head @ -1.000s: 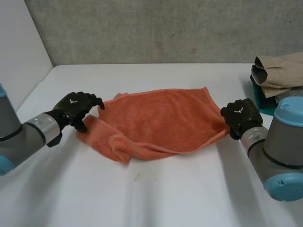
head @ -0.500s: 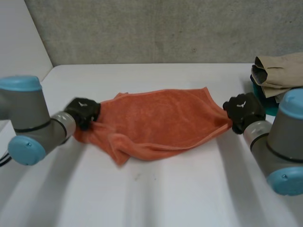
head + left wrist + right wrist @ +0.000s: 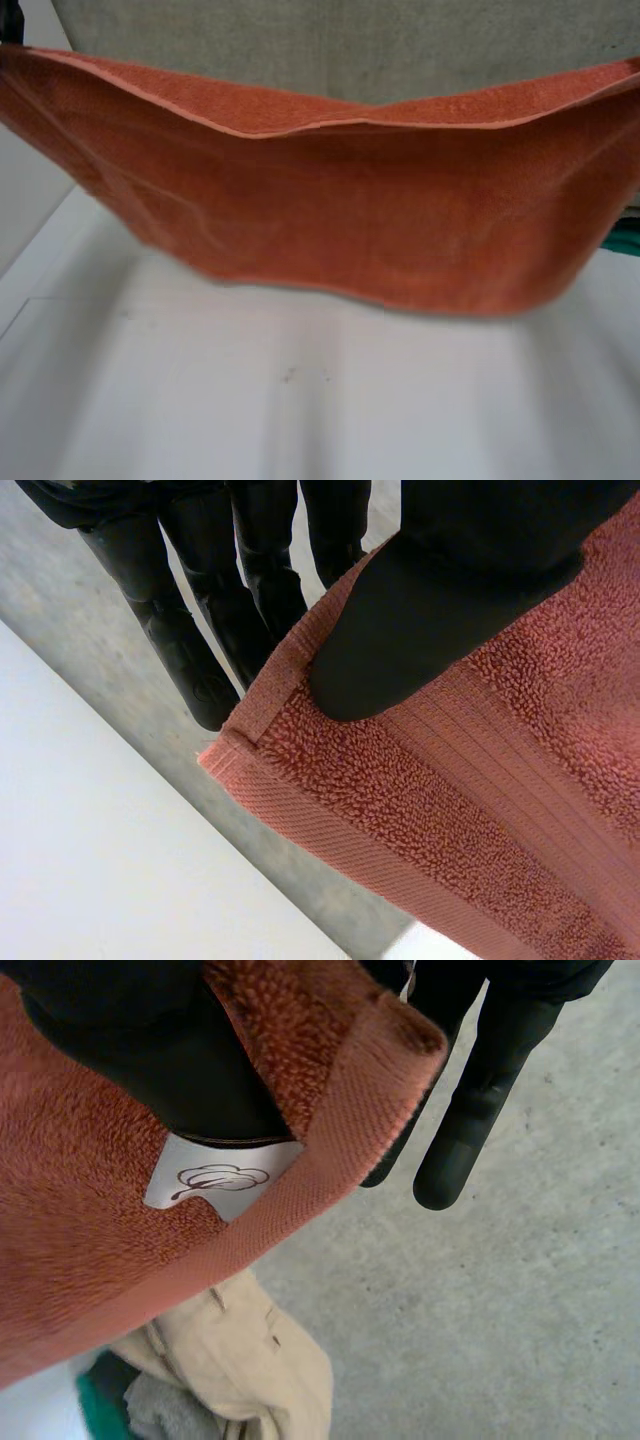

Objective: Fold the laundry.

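Fingers (image 3: pixel 180 630) and thumb of the left hand (image 3: pixel 440 590) pinch one top corner of the orange towel (image 3: pixel 330 210); the right hand (image 3: pixel 150 1050) pinches the other corner, by a white label (image 3: pixel 215 1182); the towel hangs wide above the white surface (image 3: pixel 300 400), its ends cut off in the head view; beige clothes (image 3: pixel 250 1360) peek out, partly hidden by it.

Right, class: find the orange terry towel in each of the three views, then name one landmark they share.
Head view: orange terry towel stretched across, held up over the white table.
Left wrist view: its corner pinched by the left robot hand.
Right wrist view: its labelled corner pinched by the right robot hand.
Shared landmark: grey concrete wall.
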`<state>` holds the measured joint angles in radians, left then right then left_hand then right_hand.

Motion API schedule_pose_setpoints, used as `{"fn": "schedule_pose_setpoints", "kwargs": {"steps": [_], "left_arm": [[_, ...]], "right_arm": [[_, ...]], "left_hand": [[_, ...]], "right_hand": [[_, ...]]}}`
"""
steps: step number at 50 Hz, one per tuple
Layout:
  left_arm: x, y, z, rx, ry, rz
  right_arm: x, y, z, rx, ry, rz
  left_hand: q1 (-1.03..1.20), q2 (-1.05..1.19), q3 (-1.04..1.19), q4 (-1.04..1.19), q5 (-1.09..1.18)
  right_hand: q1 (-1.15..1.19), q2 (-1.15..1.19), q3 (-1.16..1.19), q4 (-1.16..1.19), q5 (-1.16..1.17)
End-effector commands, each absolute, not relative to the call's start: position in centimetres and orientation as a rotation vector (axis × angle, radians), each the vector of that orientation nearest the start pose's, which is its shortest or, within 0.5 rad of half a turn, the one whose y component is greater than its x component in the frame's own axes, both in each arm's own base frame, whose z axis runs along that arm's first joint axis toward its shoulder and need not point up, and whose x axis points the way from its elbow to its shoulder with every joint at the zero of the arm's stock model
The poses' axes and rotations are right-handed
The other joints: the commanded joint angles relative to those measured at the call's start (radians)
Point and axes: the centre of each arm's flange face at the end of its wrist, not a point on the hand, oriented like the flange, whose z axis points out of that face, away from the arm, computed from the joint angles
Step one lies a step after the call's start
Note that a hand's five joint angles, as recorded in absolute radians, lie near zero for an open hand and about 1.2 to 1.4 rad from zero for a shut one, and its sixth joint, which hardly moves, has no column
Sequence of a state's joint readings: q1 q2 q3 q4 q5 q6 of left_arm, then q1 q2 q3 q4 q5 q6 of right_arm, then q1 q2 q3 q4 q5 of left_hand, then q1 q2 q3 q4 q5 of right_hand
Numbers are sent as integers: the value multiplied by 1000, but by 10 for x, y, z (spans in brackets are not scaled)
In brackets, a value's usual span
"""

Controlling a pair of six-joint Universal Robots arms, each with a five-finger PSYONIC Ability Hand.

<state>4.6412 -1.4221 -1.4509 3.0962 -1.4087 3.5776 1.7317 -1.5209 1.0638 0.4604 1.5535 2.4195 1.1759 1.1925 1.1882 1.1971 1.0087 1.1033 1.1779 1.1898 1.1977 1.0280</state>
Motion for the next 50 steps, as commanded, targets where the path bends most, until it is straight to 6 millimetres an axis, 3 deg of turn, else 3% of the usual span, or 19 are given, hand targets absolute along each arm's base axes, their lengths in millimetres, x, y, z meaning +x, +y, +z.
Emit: {"fn": "schedule_pose_setpoints", "kwargs": {"steps": [1,6,8,11,14,15,17,18,20,21,24,28,32,40,41,43,44,45,50], "left_arm": [[-162,-296,322,706,2051,-2063],[-174,-327,269,811,2186,-1910],[-183,-336,264,849,2168,-1914],[-210,-360,268,910,2053,-2027],[-224,-391,310,836,1780,-2253],[-225,-404,336,767,1621,-2360],[-224,-413,367,673,1421,-2474],[-223,-418,397,571,1219,-2567],[-221,-418,419,473,1044,-2637],[-218,-417,436,400,905,-2684],[-221,-416,440,368,819,-2718],[-220,-423,416,411,952,-2682],[-220,-427,374,463,1175,-2639],[-218,-420,282,579,1534,-2485],[-219,-416,262,622,1604,-2451],[-221,-413,237,677,1682,-2410],[-222,-412,224,706,1721,-2385],[-228,-406,201,766,1795,-2342],[-226,-391,159,867,1937,-2176]], "right_arm": [[182,-303,349,-1210,2465,-2127],[191,-329,299,-1263,2553,-1919],[192,-338,286,-1261,2569,-1887],[195,-365,282,-1194,2540,-2018],[197,-394,303,-995,2418,-2344],[198,-406,324,-852,2289,-2551],[197,-415,347,-691,2120,-2756],[197,-420,371,-533,1905,-2940],[197,-418,391,-432,1733,-3052],[197,-415,408,-349,1566,-3151],[200,-413,413,-326,1475,-3192],[201,-415,403,-373,1527,-3154],[206,-419,368,-505,1694,-3016],[219,-422,279,-778,2003,-2636],[219,-422,260,-823,2059,-2552],[220,-421,241,-859,2118,-2470],[221,-420,221,-893,2182,-2387],[223,-419,213,-912,2203,-2352],[225,-405,183,-992,2320,-2157]], "left_hand": [[220,204,208,199,213],[220,204,208,199,213],[220,204,208,199,213],[220,204,208,199,213],[220,204,208,199,213],[220,204,208,199,213],[220,204,208,199,213],[220,204,208,199,213],[220,204,208,199,213],[220,204,208,199,213],[220,204,208,199,213],[220,204,208,199,213],[220,204,208,199,213],[220,204,208,199,213],[220,204,208,199,213],[220,204,208,199,213],[220,204,208,199,213],[220,204,208,199,213],[220,204,208,199,213]], "right_hand": [[293,218,206,199,194],[293,218,206,199,194],[293,218,206,199,194],[293,218,206,199,194],[293,218,206,199,194],[293,218,206,199,194],[293,218,206,199,194],[293,218,206,199,194],[293,218,206,199,194],[293,218,206,199,194],[293,218,206,199,194],[293,218,206,199,194],[293,218,206,199,194],[293,218,206,199,194],[293,218,206,199,194],[293,218,206,199,194],[293,218,206,199,194],[293,218,206,199,194],[293,218,206,199,194]]}}
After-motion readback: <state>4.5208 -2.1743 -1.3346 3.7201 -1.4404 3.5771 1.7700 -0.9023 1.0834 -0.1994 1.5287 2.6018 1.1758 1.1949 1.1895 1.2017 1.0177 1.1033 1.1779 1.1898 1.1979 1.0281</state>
